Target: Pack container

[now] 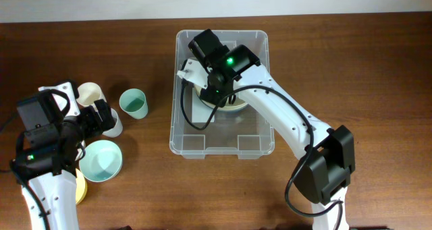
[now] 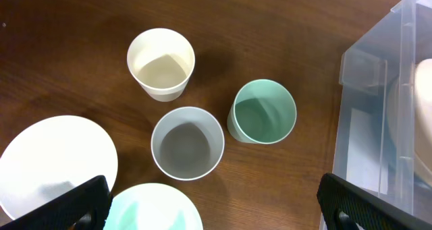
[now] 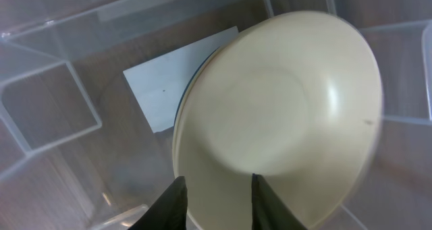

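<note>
The clear container (image 1: 253, 44) stands at the table's middle. My right gripper (image 1: 217, 81) reaches down into it. In the right wrist view its fingers (image 3: 217, 204) are partly apart over a cream bowl (image 3: 283, 108), which lies tilted and blurred above the white label (image 3: 162, 88) on the container's base (image 3: 61, 156). The left finger is at the bowl's rim and the right finger is over its inside. My left gripper (image 1: 102, 115) is wide open and empty (image 2: 216, 213) above the cups left of the container (image 2: 378, 81).
A cream cup (image 2: 160, 63), a grey cup (image 2: 187, 143) and a mint cup (image 2: 262, 111) stand upright on the table. A white bowl (image 2: 54, 162) and a mint bowl (image 2: 152, 210) sit nearer me. A yellow bowl's edge (image 1: 82, 187) shows under my left arm.
</note>
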Controlling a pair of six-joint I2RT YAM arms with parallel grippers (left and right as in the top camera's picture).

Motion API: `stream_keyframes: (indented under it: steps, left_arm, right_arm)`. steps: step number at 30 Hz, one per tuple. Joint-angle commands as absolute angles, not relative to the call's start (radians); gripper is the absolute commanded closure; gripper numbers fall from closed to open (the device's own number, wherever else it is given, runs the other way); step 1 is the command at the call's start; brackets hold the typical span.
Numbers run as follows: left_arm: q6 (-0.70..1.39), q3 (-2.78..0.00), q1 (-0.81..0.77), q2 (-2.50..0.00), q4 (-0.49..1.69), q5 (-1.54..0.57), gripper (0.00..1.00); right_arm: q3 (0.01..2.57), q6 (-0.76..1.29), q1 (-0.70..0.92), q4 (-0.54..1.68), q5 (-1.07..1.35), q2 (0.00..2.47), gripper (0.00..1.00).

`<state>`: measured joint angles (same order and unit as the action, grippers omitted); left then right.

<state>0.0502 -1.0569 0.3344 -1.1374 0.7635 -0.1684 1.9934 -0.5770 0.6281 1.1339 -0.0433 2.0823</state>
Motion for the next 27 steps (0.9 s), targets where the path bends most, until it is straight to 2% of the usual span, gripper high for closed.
stream_keyframes:
  steps: [1,3,5,7,12,14,15,17,20,23,27]
  left_arm:
    - [0.052,-1.075,0.34,-1.14,0.764,-0.179,0.0]
    - [0.052,-1.075,0.34,-1.14,0.764,-0.179,0.0]
    - [0.052,-1.075,0.34,-1.14,0.764,-0.179,0.0]
    - [0.052,-1.075,0.34,-1.14,0.764,-0.179,0.0]
    - [0.052,-1.075,0.34,-1.14,0.77,-0.188,0.0]
    - [0.052,-1.075,0.34,-1.14,0.773,-0.196,0.0]
    - [0.052,-1.075,0.34,-1.14,0.772,-0.195,0.0]
    - [0.052,-1.075,0.34,-1.14,0.772,-0.196,0.0]
    - [0.052,-1.075,0.337,-1.14,0.772,-0.196,0.0]
    - [0.052,-1.075,0.311,-1.14,0.772,-0.196,0.0]
    - [0.052,-1.075,0.27,-1.14,0.767,-0.195,0.0]
  right_arm:
    - [2.002,-0.554,0.627,1.143,-0.067,2.076,0.7]
    - [2.005,-0.519,0.627,1.157,-0.092,2.062,0.7]
    - [2.019,-0.451,0.627,1.17,-0.118,2.029,0.76]
    - [2.038,-0.387,0.625,1.17,-0.145,1.992,0.79]
    - [2.117,-0.003,0.512,1.146,-0.297,1.826,0.78]
    - [2.118,0.134,0.418,1.145,-0.26,1.776,0.54]
    - [2.118,0.187,0.342,1.154,-0.194,1.757,0.47]
    - [2.118,0.2,0.229,1.174,-0.053,1.753,0.47]
    - [2.087,0.2,0.082,1.206,0.088,1.78,0.54]
    - [2.033,0.199,0.008,1.213,0.13,1.827,0.6]
    - [1.975,0.145,-0.012,1.218,0.196,1.909,0.68]
